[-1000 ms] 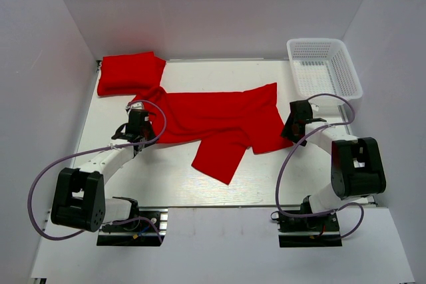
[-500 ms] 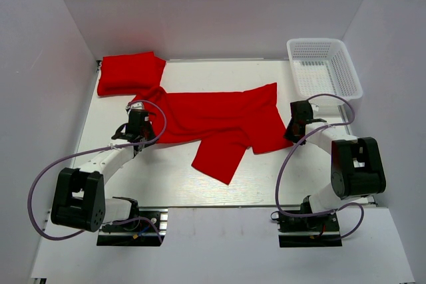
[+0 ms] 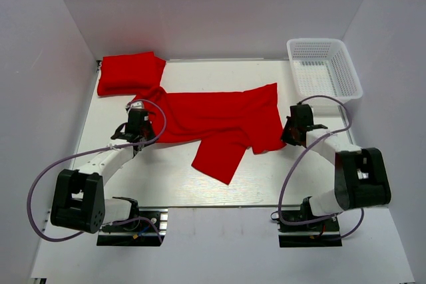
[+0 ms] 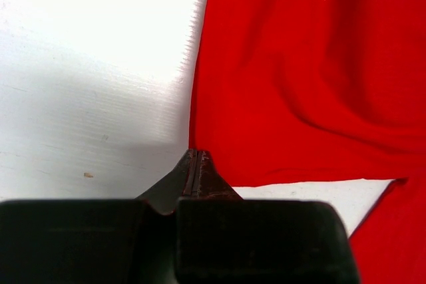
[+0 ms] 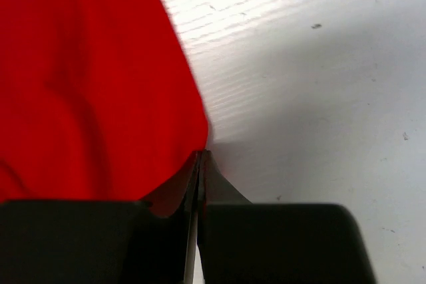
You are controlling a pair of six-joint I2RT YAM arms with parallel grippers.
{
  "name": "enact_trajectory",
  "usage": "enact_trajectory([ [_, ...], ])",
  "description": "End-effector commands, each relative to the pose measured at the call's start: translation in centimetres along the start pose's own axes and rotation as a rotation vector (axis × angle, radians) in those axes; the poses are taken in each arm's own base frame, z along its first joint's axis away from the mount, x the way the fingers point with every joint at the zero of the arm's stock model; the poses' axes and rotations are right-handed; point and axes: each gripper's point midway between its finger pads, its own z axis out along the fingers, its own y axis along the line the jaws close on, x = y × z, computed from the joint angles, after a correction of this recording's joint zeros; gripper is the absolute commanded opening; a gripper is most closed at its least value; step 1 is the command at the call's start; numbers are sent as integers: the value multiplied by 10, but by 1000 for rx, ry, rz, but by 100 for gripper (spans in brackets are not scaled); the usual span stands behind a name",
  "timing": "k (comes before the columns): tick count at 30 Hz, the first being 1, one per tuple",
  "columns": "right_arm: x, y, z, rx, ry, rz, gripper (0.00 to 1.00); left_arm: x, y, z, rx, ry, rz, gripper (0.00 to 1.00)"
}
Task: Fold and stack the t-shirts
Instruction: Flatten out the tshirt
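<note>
One red t-shirt lies spread and rumpled across the middle of the table, a sleeve hanging toward the near edge. A second t-shirt sits folded at the back left corner. My left gripper stands at the spread shirt's left edge. In the left wrist view its jaws meet on the cloth's corner. My right gripper stands at the shirt's right edge. Seen from the right wrist, those jaws are pressed together on the tip of the cloth.
A white mesh basket stands at the back right, just beyond the right arm. White walls enclose the table on three sides. Bare white tabletop lies between the shirt and the arm bases.
The right gripper has closed on the shirt's right edge and its arm has shifted slightly. The left gripper and the shirts have not moved.
</note>
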Motion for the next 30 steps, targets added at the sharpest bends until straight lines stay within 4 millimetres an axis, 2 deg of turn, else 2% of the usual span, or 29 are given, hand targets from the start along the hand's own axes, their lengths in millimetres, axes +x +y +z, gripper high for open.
enact_trajectory([
  [1,-42,28,-27,-144,-178,-16,0,-34,-16,-13,56,-82,1,0],
  [3,-65,40,-47,-206,-281,-21,0,-47,-24,-22,82,-121,10,0],
  [4,-86,48,-62,-249,-370,-18,0,-57,-29,-27,95,-147,5,0],
  [5,-100,51,-75,-265,-427,-14,0,-59,-30,-30,108,-153,13,0],
  [9,-140,65,-121,-328,-581,-27,0,-98,-48,-59,180,-261,14,0],
  [10,-152,68,-141,-354,-644,-25,0,-107,-52,-66,193,-287,9,0],
  [11,-156,68,-148,-356,-671,-38,0,-117,-55,-78,209,-325,12,0],
  [12,-168,71,-164,-372,-716,-37,0,-126,-57,-86,220,-353,18,0],
  [13,-180,74,-190,-407,-796,-31,0,-146,-64,-101,243,-411,28,0],
  [14,-185,74,-201,-413,-830,-39,0,-157,-68,-116,270,-450,37,0],
  [15,-197,76,-225,-435,-894,-37,0,-177,-75,-134,291,-504,39,0],
  [16,-204,77,-238,-443,-934,-34,0,-188,-78,-148,305,-545,43,0],
  [17,-214,76,-265,-457,-1011,-18,0,-197,-82,-161,326,-575,50,0],
  [18,-220,76,-278,-468,-1050,-18,0,-213,-87,-184,358,-631,52,0],
  [20,-239,74,-320,-477,-1161,-6,0,-228,-89,-207,374,-692,66,0],
  [21,-243,73,-329,-460,-1183,-19,0,-243,-93,-227,393,-739,57,0],
  [22,-256,73,-365,-474,-1256,-6,0,-251,-93,-239,390,-771,58,0],
  [23,-261,69,-376,-457,-1280,8,0,-259,-93,-250,393,-800,70,0],
  [24,-266,66,-385,-430,-1308,-13,0,-270,-95,-272,409,-841,62,0],
  [25,-275,62,-424,-435,-1386,2,0,-274,-94,-282,407,-854,75,0],
  [26,-278,59,-434,-422,-1410,0,0,-286,-96,-302,417,-896,77,0],
  [27,-281,53,-445,-384,-1436,-6,0,-290,-95,-312,415,-914,88,0],
  [29,-285,46,-490,-381,-1524,4,0,-294,-96,-328,423,-938,105,0],
  [30,-286,43,-512,-385,-1565,4,0,-301,-97,-349,439,-983,127,0],
])
